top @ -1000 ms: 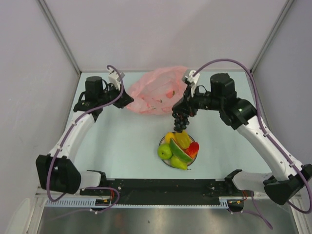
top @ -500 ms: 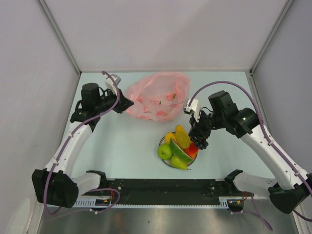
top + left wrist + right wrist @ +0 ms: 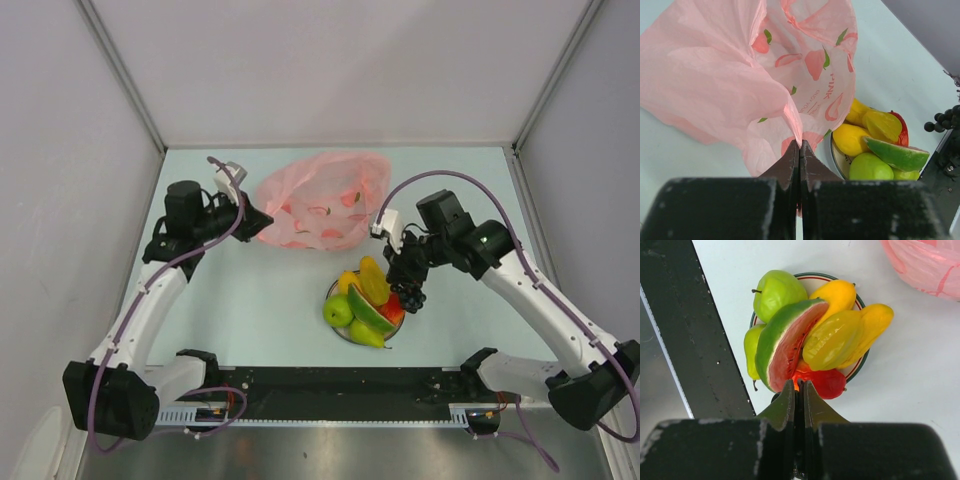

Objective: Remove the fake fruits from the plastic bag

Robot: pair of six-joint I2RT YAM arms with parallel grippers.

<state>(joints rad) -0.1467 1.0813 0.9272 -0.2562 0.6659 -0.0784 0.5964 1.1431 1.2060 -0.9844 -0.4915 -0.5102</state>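
Observation:
The pink plastic bag (image 3: 320,205) lies crumpled at the back of the table, and my left gripper (image 3: 262,222) is shut on its near-left edge; in the left wrist view the film (image 3: 730,75) is pinched at the fingertips (image 3: 800,144). My right gripper (image 3: 405,283) is shut on the dark grape bunch (image 3: 413,297), which hangs at the right edge of the plate (image 3: 815,275). On the plate lie the green apple (image 3: 777,290), watermelon slice (image 3: 787,345), yellow mangoes (image 3: 840,295), a pear (image 3: 752,347) and a red fruit (image 3: 827,382). The fingers hide most of the grapes in the right wrist view.
The plate of fruit (image 3: 362,305) sits between the two arms, just ahead of the black base rail (image 3: 330,385). White enclosure walls stand at the left, right and back. The bag's interior is partly visible between its folds.
My right gripper has carried the grape bunch from beside the bag down and forward to the plate's right edge. The left gripper has shifted slightly while holding the bag's edge, and the bag has spread wider.

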